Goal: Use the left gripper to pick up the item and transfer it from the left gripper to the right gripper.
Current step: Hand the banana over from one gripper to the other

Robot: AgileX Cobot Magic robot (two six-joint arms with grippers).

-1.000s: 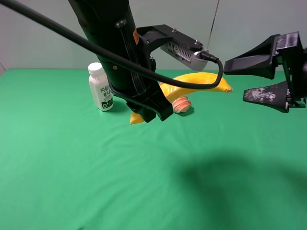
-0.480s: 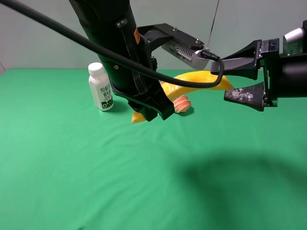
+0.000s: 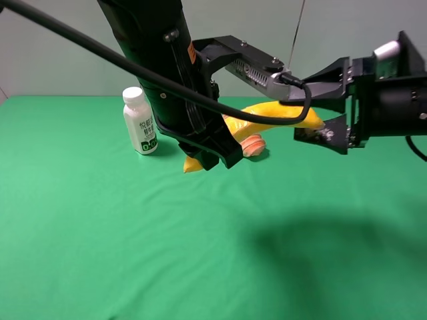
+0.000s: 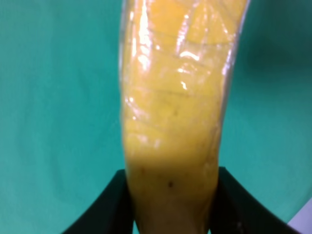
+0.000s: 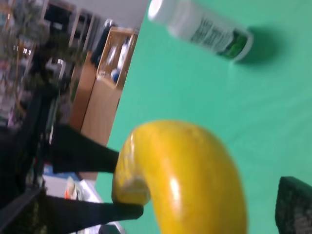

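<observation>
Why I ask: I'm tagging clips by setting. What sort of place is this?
Probably a robotics lab: the left gripper holds a banana over a green-clothed table, with wooden shelving behind.

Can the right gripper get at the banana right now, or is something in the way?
Probably yes: the open right gripper seems to have its jaws above and below the banana's free end, and the left gripper grips only the far end.

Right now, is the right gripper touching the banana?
Cannot tell. The right wrist view shows green cloth between the banana and one finger of the right gripper; the other is at the lower left edge of the frame; the high view only overlaps them.
</observation>
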